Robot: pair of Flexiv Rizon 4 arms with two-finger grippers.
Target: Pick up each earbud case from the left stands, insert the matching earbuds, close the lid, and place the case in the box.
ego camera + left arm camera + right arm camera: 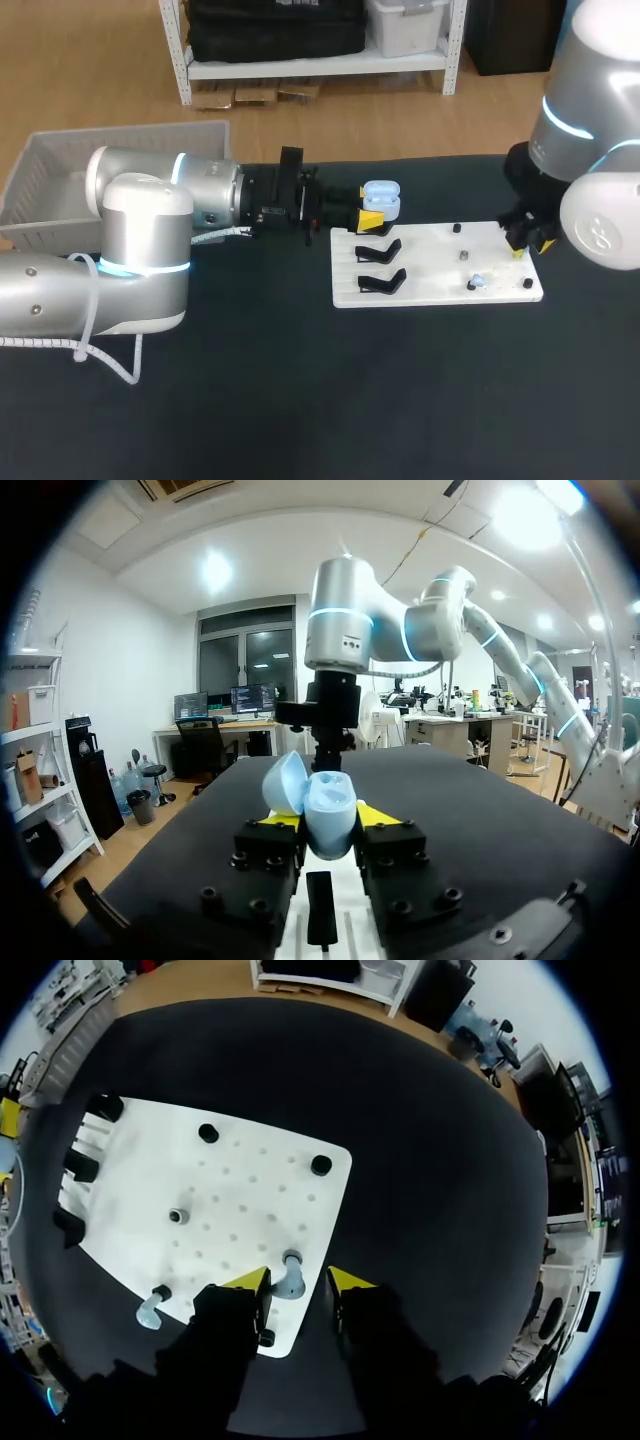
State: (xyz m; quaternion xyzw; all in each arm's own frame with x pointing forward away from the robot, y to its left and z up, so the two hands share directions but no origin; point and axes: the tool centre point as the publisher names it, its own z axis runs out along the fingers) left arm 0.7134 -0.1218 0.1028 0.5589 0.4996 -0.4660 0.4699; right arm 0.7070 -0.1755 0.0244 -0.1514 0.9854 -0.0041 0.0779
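left gripper [329, 818] is clamped on the light blue earbud case [328, 802], one yellow tip pressing each side. the lid [284, 781] is flipped open and leans off to one side. the case hangs just past the far left corner of the white board [440, 262], near the black stands [380, 266]. right gripper [300, 1280] is spread over the board's right edge. an earbud [290, 1282] sits upright on its peg between the tips, neither one clearly touching it.

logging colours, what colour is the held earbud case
The earbud case is light blue, clearest in the left wrist view.
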